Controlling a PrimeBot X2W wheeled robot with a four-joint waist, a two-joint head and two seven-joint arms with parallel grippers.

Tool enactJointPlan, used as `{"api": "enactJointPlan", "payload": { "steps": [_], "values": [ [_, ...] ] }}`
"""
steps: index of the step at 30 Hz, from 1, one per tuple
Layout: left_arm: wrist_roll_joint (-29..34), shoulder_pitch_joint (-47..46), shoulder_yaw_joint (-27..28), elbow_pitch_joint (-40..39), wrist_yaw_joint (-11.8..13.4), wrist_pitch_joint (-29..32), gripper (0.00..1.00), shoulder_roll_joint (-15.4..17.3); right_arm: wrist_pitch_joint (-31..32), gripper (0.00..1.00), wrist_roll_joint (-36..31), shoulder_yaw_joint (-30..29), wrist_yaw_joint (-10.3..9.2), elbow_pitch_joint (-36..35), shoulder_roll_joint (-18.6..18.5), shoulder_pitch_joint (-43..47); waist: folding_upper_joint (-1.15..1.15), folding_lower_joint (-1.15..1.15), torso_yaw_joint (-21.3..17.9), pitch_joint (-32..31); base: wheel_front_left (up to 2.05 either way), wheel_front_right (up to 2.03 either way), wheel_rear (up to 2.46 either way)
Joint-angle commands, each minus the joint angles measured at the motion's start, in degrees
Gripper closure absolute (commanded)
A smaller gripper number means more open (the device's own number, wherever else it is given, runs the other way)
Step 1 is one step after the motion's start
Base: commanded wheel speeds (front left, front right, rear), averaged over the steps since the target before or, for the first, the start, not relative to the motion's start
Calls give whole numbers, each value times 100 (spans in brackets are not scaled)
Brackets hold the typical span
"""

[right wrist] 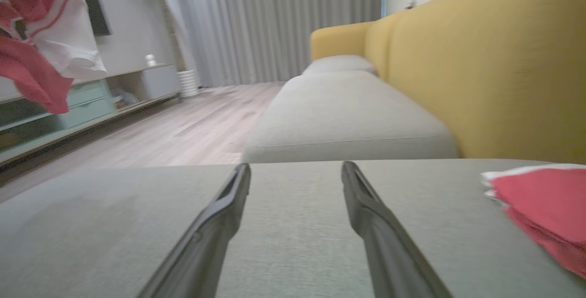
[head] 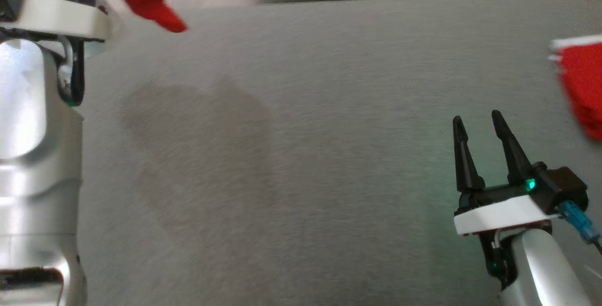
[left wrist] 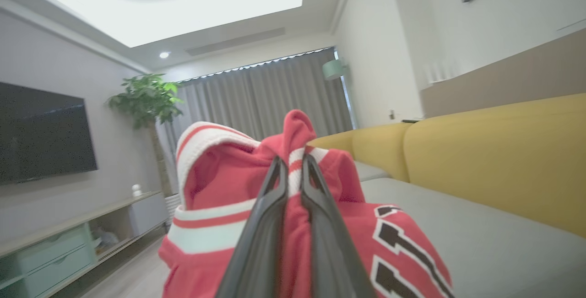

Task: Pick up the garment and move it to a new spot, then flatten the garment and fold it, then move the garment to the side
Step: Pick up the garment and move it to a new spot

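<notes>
Red cloth of the garment (left wrist: 219,183) is bunched between the two fingers of my left end effector (left wrist: 293,163), which are pressed nearly together on a fold near the white-and-red striped trim. I hold it by that one pinch so the rest can hang free. From the left wrist view the body with its black-and-white lettering droops below the fingers.

Measured against the grey cushion (head: 301,155), the garment is lifted off it, up over the cushion's far left corner, with a red point of fabric dangling above the cushion's edge. My judgement is that this is the carrying step. The piece is picked up and not yet laid on its new spot, so flattening and folding lie ahead.

My right end effector (head: 476,118) hovers low over the near right part of the cushion, fingers spread wide with nothing between them. I take it to be waiting there, ready to catch a hem once the garment comes down on the bare middle of the cushion.

At the cushion's right edge sits a folded red stack (head: 581,90) with a white border, well apart from the open middle. Behind the cushion rises the yellow backrest (left wrist: 494,151).
</notes>
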Motion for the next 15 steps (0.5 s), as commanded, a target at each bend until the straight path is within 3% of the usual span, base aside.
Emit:
{"api": "enactJointPlan", "payload": {
  "steps": [1,7,15],
  "values": [
    [7,-42,17,-528,-56,165,100,221,-22,0,34,126,-4,-279,70,-62,0,1,-906,-487,0,0,0],
    [-53,354,-315,-1278,-173,595,100,63,-22,0,27,208,-4,-466,143,-70,0,1,-1730,-472,0,0,0],
    [-181,1010,-912,-1323,-270,771,100,-393,-22,0,80,240,-4,-559,219,-165,0,1,-2260,5,0,0,0]
  ]
}}
